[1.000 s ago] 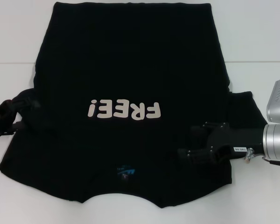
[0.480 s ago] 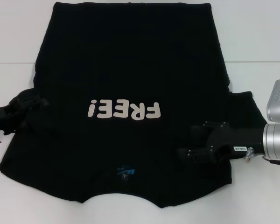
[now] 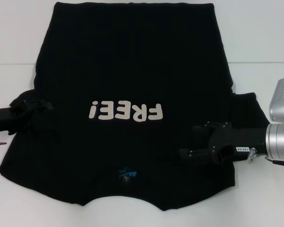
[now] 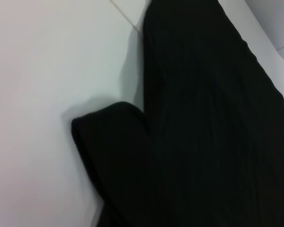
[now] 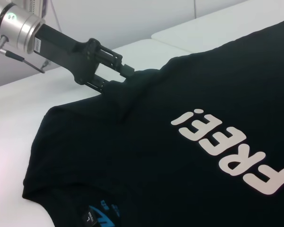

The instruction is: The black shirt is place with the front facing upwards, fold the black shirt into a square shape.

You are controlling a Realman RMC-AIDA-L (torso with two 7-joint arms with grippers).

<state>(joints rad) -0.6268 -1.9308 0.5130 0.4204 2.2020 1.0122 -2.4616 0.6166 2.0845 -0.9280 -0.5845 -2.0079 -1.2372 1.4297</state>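
The black shirt (image 3: 132,71) lies flat on the white table, front up, with the "FREE!" lettering (image 3: 125,112) upside down to me and the blue neck label (image 3: 128,174) near the front edge. My left gripper (image 3: 43,107) is at the shirt's left side, open at the left sleeve and not holding it; it also shows in the right wrist view (image 5: 127,74). My right gripper (image 3: 191,141) hovers open over the shirt's right shoulder. The left wrist view shows the doubled sleeve (image 4: 113,156) beside the body.
The white table (image 3: 265,47) shows bare around the shirt, with a seam line (image 3: 9,63) across it at the left. The right sleeve (image 3: 248,111) lies spread out beside my right arm (image 3: 279,142).
My left gripper has moved inward to the right. The right arm has barely moved.
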